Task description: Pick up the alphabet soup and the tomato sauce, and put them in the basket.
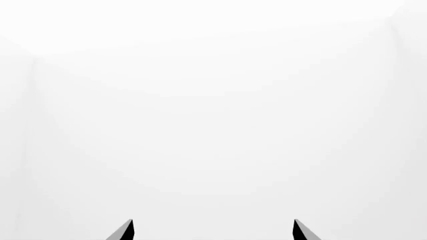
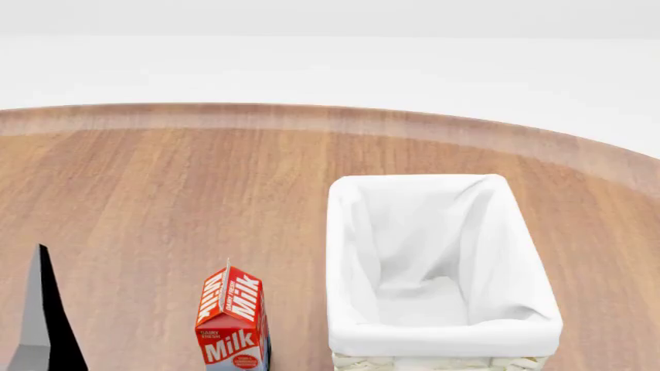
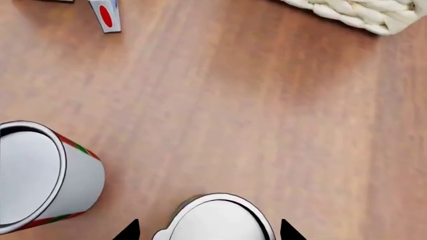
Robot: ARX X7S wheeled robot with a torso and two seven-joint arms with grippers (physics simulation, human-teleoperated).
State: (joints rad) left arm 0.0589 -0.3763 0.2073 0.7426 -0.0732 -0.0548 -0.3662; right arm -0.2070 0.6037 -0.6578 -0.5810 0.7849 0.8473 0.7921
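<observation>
**Right tool poised over a can; basket empty**

The basket (image 2: 443, 270) stands on the wooden bench (image 2: 154, 201), right of the milk carton (image 2: 234, 321), with nothing visible inside its white lining.

The right tool (image 3: 208, 231) hangs directly above a silvery can top (image 3: 217, 220), fingertips spread wide, one on each side, not yet touching it. The label is hidden, so this can cannot be named; it is probably the alphabet soup. The tomato sauce (image 3: 43, 177), showing red and green bands, stands just beside it.

The left tool (image 1: 213, 230) is likewise spread wide and holds nothing, facing only blank white.

Handling: both cans are likely rigid, moderately heavy and smooth-sided, so they may slip under a light pinch. Grip across the cylinder wall at mid-height, below the rim.

View coverage: only the right wrist view shows the cans and a woven corner of the basket. The head view alone shows the basket interior and omits both cans.
</observation>
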